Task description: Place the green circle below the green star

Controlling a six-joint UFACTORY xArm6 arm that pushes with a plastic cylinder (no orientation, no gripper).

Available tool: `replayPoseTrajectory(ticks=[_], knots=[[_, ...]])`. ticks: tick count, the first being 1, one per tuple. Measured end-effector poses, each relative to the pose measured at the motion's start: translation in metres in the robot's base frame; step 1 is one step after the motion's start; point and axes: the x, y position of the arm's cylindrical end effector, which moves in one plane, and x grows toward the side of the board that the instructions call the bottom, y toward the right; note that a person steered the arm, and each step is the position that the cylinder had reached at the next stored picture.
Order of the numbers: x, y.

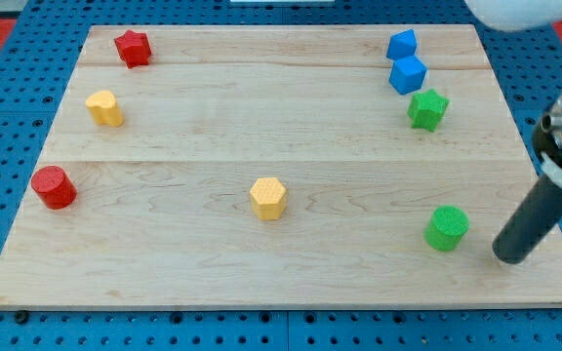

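Note:
The green circle (447,227) lies near the view's bottom right of the wooden board (281,156). The green star (427,109) lies well above it, near the right side. My tip (510,257) rests on the board just to the right of the green circle and slightly lower, with a small gap between them.
Two blue blocks (402,45) (408,74) sit just above the green star. A yellow hexagon (268,198) lies at centre bottom. A red star (133,47), a yellow block (105,107) and a red cylinder (54,187) lie on the left side.

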Motion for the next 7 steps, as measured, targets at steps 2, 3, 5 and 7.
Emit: replayPoseTrajectory(ticks=[2,3,5,7], knots=[[0.026,-0.031],[0.015,-0.069],[-0.04,-0.07],[-0.017,-0.054]])
